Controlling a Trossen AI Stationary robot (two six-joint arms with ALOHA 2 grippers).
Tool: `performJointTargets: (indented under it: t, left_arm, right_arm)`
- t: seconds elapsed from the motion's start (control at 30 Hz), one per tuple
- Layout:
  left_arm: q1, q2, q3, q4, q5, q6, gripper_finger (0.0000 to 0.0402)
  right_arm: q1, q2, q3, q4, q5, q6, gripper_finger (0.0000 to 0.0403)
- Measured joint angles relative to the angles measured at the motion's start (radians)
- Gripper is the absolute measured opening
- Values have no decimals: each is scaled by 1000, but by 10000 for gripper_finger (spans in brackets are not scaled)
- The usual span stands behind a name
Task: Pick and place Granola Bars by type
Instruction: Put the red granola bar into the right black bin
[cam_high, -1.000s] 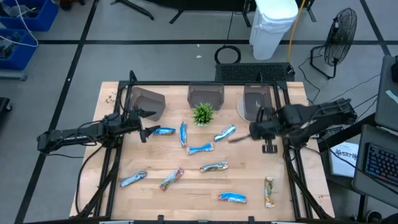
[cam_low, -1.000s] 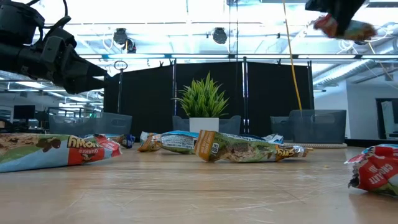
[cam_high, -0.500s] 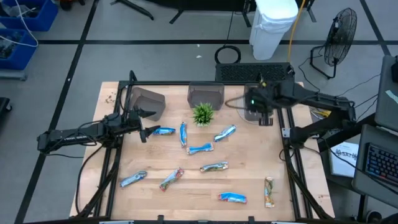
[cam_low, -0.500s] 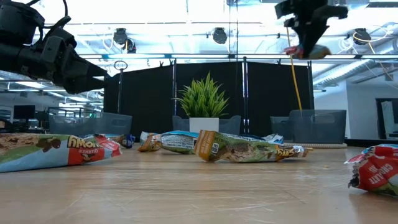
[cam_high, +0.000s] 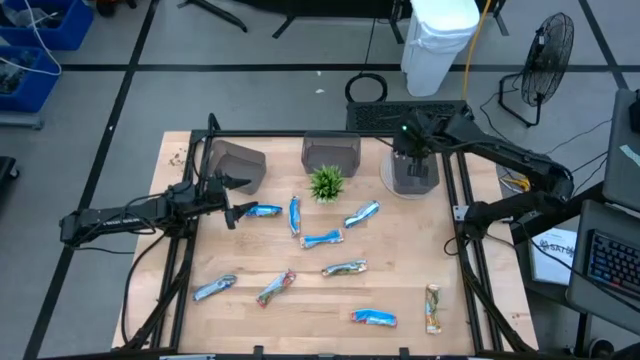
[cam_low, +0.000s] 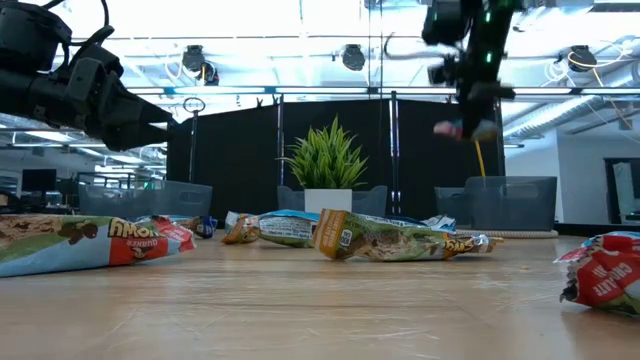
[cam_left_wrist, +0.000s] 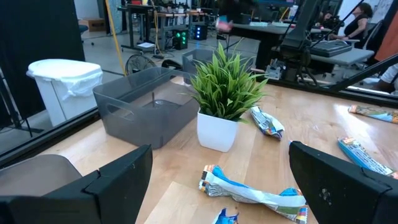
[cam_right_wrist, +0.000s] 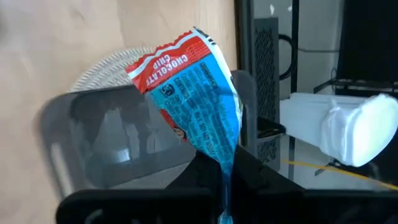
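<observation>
Since a second ago only the right arm has moved, swinging from the surface's right side to the far right bin (cam_high: 413, 172) with its bar; the left arm has not stirred.

On the left, the left gripper (cam_high: 232, 198) hovers low with jaws wide open and empty, just left of a blue bar (cam_high: 263, 211). That looks like a pose readied for the next pick. Right of it, more blue bars (cam_high: 295, 215) lie near the plant (cam_high: 326, 182), and others are scattered toward the near edge, among them a tan one (cam_high: 344, 268) and one far to the near right (cam_high: 433, 307). Two other grey bins, left (cam_high: 236, 165) and middle (cam_high: 331, 151), stand along the far edge, presumably one per type.

On the right, the right gripper (cam_high: 413, 150) hangs above the far right bin. Its jaws are closed on a red-and-blue chocolate chip bar (cam_right_wrist: 202, 111), pinched at one end so the rest hangs free, with the bin (cam_right_wrist: 118, 143) behind it in the right wrist view. Held there, the bar should fall inside once released; it has not yet been let go.
</observation>
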Motion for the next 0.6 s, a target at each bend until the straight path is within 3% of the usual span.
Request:
performJointTargets:
  t: [0.2,0.6]
  left_arm:
    - [0,0,0,0,0,0,374]
    - [0,0,0,0,0,0,374]
  right_arm:
    - [-73,65,-136,167,25,-56,3]
    - [-175,241,-147,320,50,-129,3]
